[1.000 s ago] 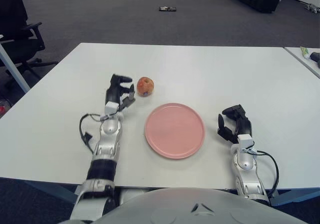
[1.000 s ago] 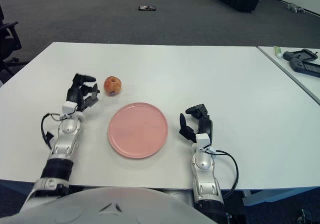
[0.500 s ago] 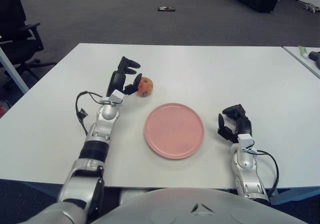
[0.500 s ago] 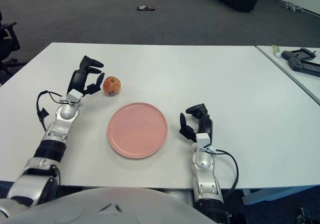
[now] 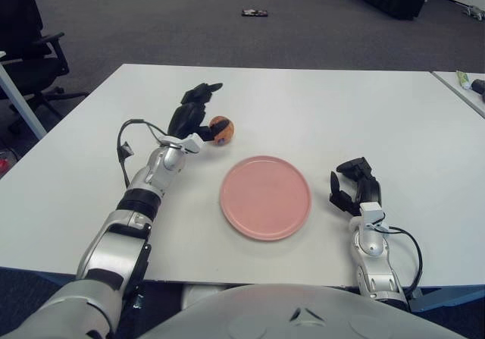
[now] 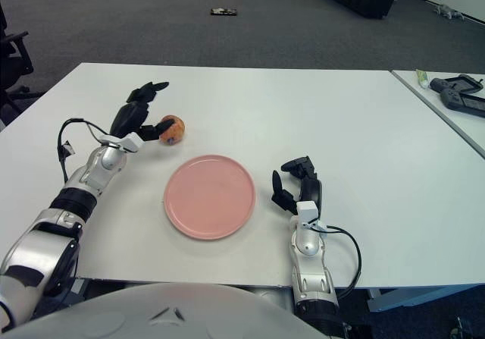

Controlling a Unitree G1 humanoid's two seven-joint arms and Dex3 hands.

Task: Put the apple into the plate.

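Note:
A red-orange apple (image 5: 223,129) rests on the white table (image 5: 318,104), just beyond the upper left rim of an empty pink plate (image 5: 265,196). My left hand (image 5: 203,116) is at the apple's left side with its fingers spread. One finger reaches above and behind the apple, and the thumb is at its near left side. The hand is not closed around it. My right hand (image 5: 350,186) lies parked on the table to the right of the plate, fingers relaxed and holding nothing.
A black office chair (image 5: 30,43) stands off the table's left corner. A second table (image 6: 455,96) on the right carries a black device (image 6: 457,90). Grey carpet and boxes lie beyond the far edge.
My left hand has moved forward and right from beside the apple to right against it, with its fingers opening over it. The apple, the plate and my right hand have not moved.

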